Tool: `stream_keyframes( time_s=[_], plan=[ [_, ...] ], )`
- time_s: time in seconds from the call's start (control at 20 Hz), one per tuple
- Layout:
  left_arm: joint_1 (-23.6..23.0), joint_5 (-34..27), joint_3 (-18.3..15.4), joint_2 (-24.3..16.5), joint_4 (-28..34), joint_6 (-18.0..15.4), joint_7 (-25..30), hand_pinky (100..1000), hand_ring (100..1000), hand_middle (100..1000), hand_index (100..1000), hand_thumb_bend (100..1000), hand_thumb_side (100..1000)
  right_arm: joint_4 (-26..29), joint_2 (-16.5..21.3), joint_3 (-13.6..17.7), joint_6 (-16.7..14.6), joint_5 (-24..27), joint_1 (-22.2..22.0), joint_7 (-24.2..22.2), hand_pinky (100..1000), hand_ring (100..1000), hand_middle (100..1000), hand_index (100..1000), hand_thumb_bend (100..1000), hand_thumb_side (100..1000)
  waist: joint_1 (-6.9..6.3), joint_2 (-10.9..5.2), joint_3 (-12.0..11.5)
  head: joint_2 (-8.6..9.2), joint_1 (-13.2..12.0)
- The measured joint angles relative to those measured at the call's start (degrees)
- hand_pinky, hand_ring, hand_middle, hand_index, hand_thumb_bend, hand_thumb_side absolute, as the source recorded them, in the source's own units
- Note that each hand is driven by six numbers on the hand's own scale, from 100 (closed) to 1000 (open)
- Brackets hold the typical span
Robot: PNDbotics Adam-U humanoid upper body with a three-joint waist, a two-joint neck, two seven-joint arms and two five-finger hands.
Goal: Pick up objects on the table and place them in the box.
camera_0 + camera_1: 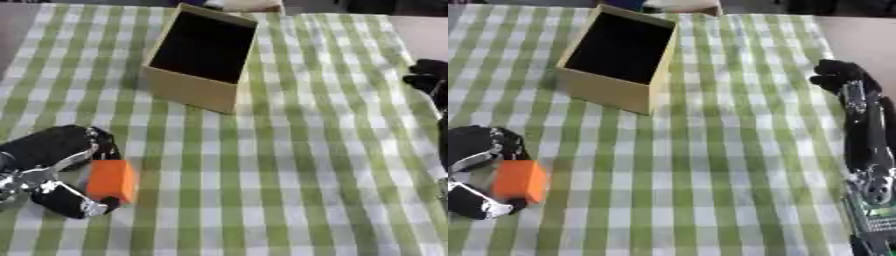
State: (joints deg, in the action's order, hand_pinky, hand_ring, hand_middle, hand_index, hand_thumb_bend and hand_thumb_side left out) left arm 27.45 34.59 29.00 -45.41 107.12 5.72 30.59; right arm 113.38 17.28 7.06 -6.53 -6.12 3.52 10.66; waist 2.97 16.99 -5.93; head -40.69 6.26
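Left robot hand point(52, 172) pinching orange block point(112, 181) near table's point(289, 165) near-left corner. Cardboard box point(199, 57) toward far edge, apparently empty. Transfer remaining. Right robot hand point(840, 75) curled, idle.

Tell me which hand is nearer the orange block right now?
Left. The left hand is curled round the orange block at the table's near left; the right hand sits far off at the right edge.

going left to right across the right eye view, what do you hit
left hand → orange block held in that hand → open cardboard box farther back on the checked cloth → right hand at the right edge
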Motion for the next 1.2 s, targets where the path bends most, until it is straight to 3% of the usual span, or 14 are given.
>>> stream_keyframes(
  time_s=[0.3,0.7,0.95,1.2],
  plan=[
    [0.6,-3.51,-1.46,-0.07,4.12,2.3,0.23,560,599,588,605,170,108,0.0,-0.24,0.02,0.0,0.01,-0.05,0.0,817,711,682,766,100,1000,-0.04,0.0,-0.04,0.0,0.3],
    [5.48,-4.26,-4.85,-0.58,6.38,3.67,-0.74,565,601,589,605,146,123,0.0,-0.24,0.02,0.0,0.01,-0.03,-0.01,817,712,682,766,100,1000,-0.41,0.0,0.05,0.55,0.86],
    [12.68,-5.62,-5.3,0.7,5.47,4.41,-0.52,559,605,592,595,150,154,0.0,-0.22,-0.03,-0.09,0.02,0.19,-0.17,817,712,682,767,100,1000,-0.6,0.0,1.12,1.0,1.02],
    [21.39,-6.89,-5.29,5.24,-3.31,3.06,-1.37,553,601,584,580,156,186,0.0,0.07,-0.16,-0.07,0.17,0.57,-0.54,817,712,682,767,100,1000,-1.21,0.51,2.87,1.57,0.61]
  ],
)
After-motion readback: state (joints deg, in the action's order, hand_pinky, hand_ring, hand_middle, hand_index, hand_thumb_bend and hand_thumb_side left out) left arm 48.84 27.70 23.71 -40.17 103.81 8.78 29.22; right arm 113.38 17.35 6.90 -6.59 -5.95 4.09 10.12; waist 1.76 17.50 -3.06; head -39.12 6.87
